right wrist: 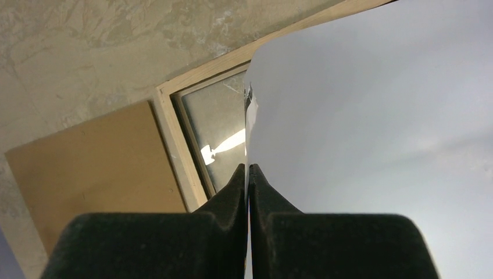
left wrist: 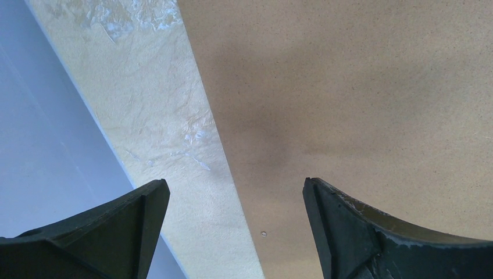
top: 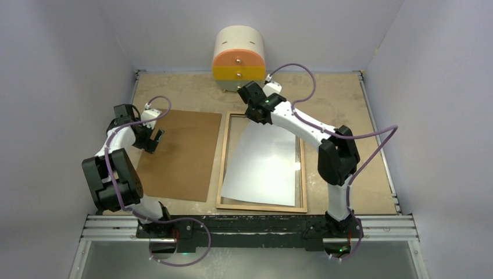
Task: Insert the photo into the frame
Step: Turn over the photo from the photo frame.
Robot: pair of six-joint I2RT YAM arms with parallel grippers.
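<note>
I am in a robot lab cell: plain pale walls (top: 58, 87) box in a worn tabletop (top: 337, 99) edged by a metal rail (top: 389, 224).

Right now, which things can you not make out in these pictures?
Printed side of the photo: faces down, every view.
Front of the frame: turned to the table.
Photo's gripped edge, top view: covered by the right gripper.
Left wrist view: photo and frame outside it.
</note>
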